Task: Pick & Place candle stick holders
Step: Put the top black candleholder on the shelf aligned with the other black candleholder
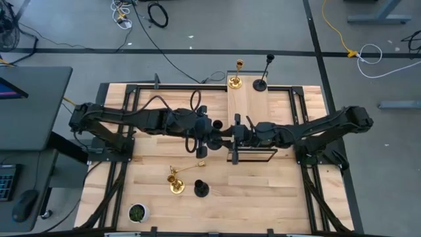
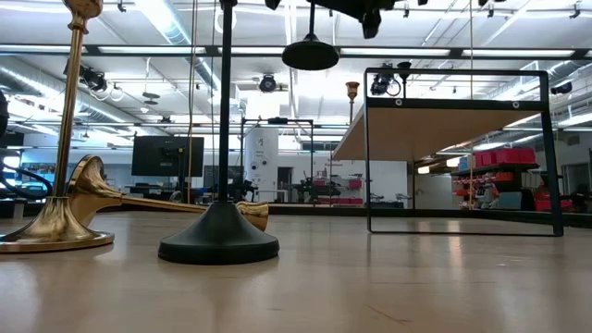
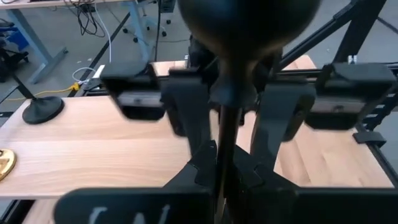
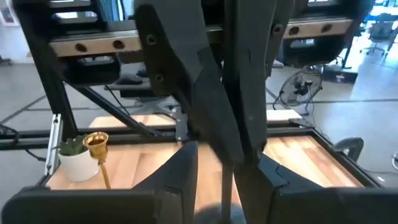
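My left gripper (image 1: 222, 133) is shut on a matte black candlestick (image 2: 310, 55), held in the air over the middle of the table. My right gripper (image 1: 234, 131) faces it from the right and is open. Its fingers (image 3: 186, 118) stand on either side of the stem without touching it. A gold candlestick (image 1: 235, 80) and a black one (image 1: 261, 83) stand on their bases on a raised wooden shelf (image 1: 250, 105). Near the front, one gold candlestick (image 1: 175, 186) and one black one (image 1: 200, 189) stand on the table. Another gold one (image 1: 187, 168) lies on its side. My left gripper pinches the black candlestick's thin stem (image 3: 222, 146) between its two fingers. The fingers come level from the table's left and lie across the stem. The candlestick hangs upright with its round base (image 2: 310, 55) lowest, lifted clear of the table.
A small white plant pot (image 1: 137, 212) stands at the front left corner. The shelf's black frame (image 2: 553, 148) stands just right of the grippers. Bare wood lies at the front right of the table.
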`<action>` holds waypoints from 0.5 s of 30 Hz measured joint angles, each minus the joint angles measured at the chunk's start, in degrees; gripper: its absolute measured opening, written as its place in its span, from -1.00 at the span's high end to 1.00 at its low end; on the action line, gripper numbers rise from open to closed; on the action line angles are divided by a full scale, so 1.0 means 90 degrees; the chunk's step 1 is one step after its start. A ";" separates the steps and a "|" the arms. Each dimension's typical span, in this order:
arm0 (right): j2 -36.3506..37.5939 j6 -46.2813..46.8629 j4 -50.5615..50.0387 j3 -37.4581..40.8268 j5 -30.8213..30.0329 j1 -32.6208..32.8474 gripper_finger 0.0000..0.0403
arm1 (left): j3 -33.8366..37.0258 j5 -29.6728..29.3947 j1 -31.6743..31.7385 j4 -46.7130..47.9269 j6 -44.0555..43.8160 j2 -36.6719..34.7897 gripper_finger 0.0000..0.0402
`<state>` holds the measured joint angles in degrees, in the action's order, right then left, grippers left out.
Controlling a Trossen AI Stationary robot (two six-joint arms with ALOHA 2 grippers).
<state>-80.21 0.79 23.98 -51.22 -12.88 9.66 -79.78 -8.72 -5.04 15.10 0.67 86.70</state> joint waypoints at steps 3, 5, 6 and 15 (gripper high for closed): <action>-0.0180 -0.0073 0.0317 0.0000 0.0040 -0.0064 0.49 | 0.0007 0.0124 0.0000 -0.0043 0.0000 0.0012 0.95; -0.0244 -0.0154 0.0439 0.0000 0.0043 -0.0072 0.51 | 0.0007 0.0137 0.0000 -0.0061 0.0000 0.0012 0.96; -0.0249 -0.0191 0.0455 0.0000 0.0040 -0.0072 0.54 | 0.0007 0.0139 0.0000 -0.0061 0.0001 0.0012 0.96; -0.0249 -0.0256 0.0411 0.0000 -0.0234 -0.0064 0.95 | 0.0007 0.0116 0.0000 -0.0062 0.0007 0.0010 0.84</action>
<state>-82.46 -1.52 27.68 -51.22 -14.98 9.08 -79.72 -7.68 -5.04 14.54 0.73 86.79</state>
